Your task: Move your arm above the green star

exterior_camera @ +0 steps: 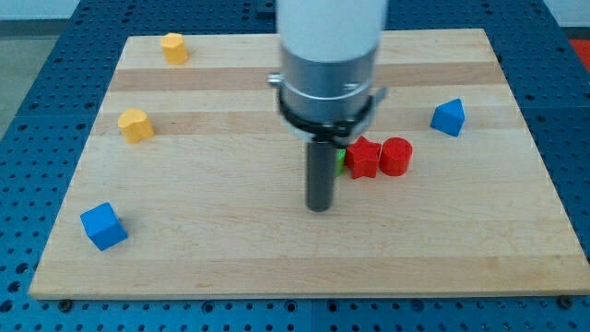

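The wooden board (277, 249) fills the view. My tip (320, 207) rests near its centre (a bare rod, no pincer to open or close). The green star (340, 158) peeks out just behind the rod, touching a red block (364, 157) beside a red cylinder (396, 156). A blue cube (102, 226) sits by the lower-left corner.

My tip (320, 207) sits just in front of the green star (339, 158).
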